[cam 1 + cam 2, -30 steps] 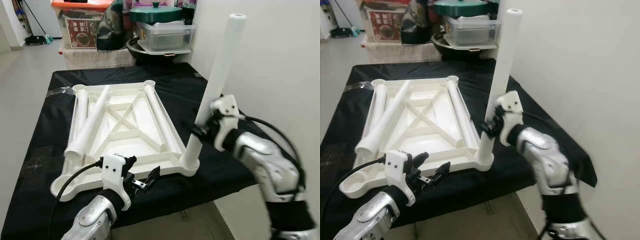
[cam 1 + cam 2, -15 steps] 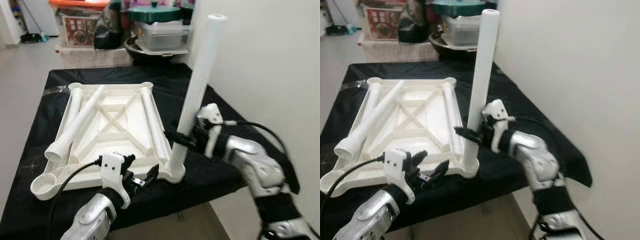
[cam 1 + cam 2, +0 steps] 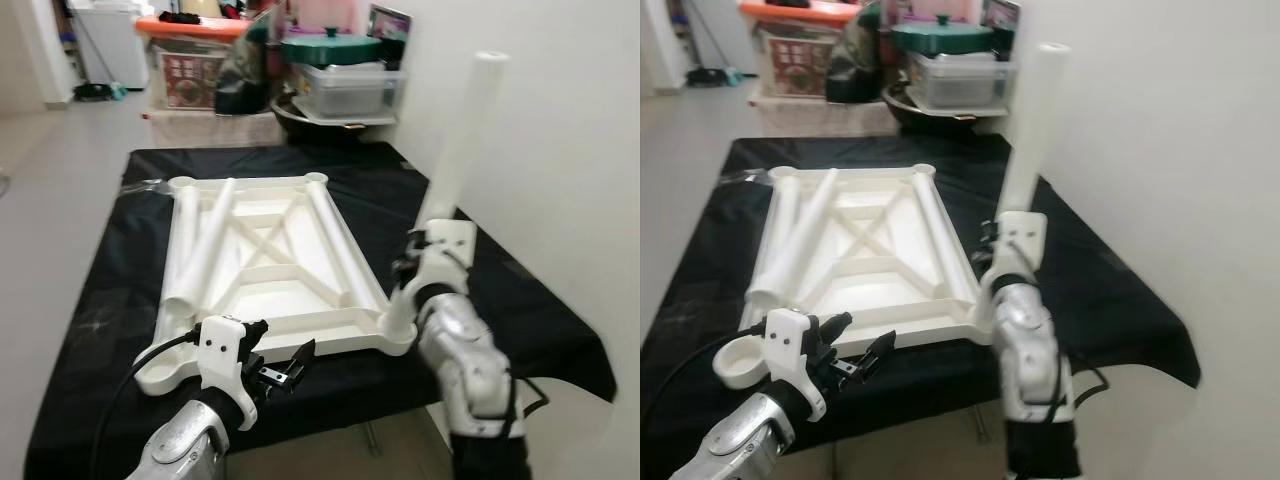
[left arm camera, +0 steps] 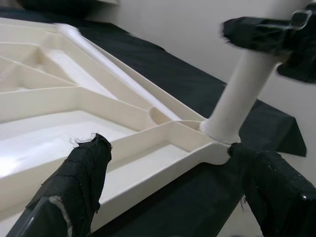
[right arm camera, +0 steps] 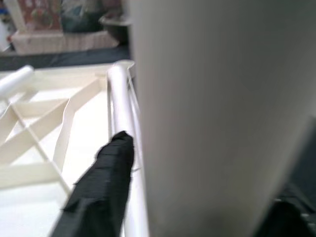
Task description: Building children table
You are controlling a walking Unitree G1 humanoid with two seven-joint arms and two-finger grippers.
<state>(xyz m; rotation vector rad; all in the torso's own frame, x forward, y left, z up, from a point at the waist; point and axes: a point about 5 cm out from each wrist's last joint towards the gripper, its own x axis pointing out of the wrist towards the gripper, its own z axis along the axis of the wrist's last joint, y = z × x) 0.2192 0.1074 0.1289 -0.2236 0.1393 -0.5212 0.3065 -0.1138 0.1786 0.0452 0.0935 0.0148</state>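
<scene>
The right gripper [image 3: 412, 268] was apparently clamped on the upright white plastic leg tube [image 3: 462, 138], seated in the near-right corner socket of the upturned white tabletop [image 3: 272, 268]; the left gripper [image 3: 277, 368] hovered spread apart, empty.

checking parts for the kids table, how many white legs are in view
4: one leg upright in the near right corner socket, gripped by the right hand; three lying in the upturned tabletop: two left, one right.

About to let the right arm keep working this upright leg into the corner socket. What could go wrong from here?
1. The upright leg leans in its corner socket; pushing may jam it or lift the tabletop.
2. Three loose legs lie on the tabletop and could roll.
3. The left gripper hovers open near the front edge, bracing nothing, so the tabletop may slide.
</scene>
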